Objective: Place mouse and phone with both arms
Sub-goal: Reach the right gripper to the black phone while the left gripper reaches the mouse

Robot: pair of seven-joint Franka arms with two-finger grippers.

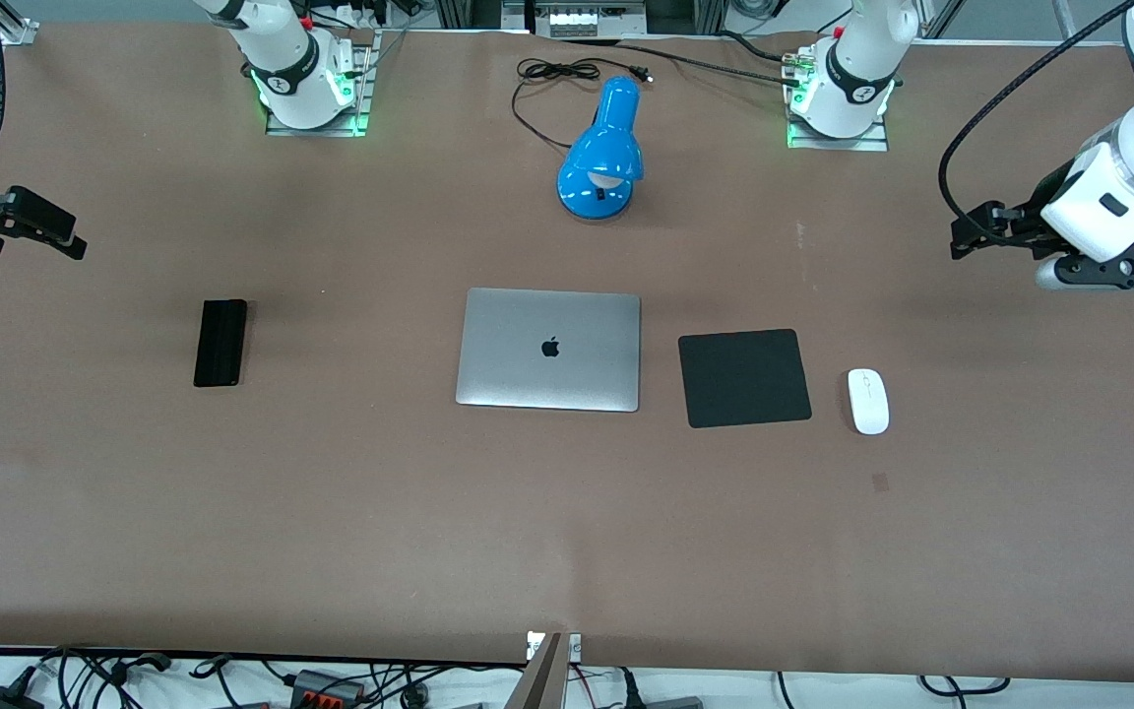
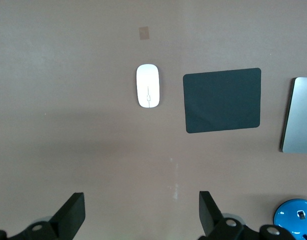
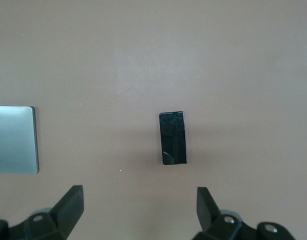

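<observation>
The white oval mouse (image 1: pixel 867 401) lies on the table beside the black square pad (image 1: pixel 744 378), toward the left arm's end; it also shows in the left wrist view (image 2: pixel 148 86). The black phone (image 1: pixel 220 343) lies flat toward the right arm's end and shows in the right wrist view (image 3: pixel 173 138). My left gripper (image 1: pixel 966 239) hangs open and empty in the air over bare table at the left arm's end (image 2: pixel 142 212). My right gripper (image 1: pixel 70 241) hangs open and empty over bare table at the right arm's end (image 3: pixel 140 209).
A closed silver laptop (image 1: pixel 549 349) lies at the table's middle, between the phone and the pad. A blue desk lamp (image 1: pixel 603 153) with a black cable (image 1: pixel 552 71) stands nearer the arm bases. Wires lie along the table's front edge.
</observation>
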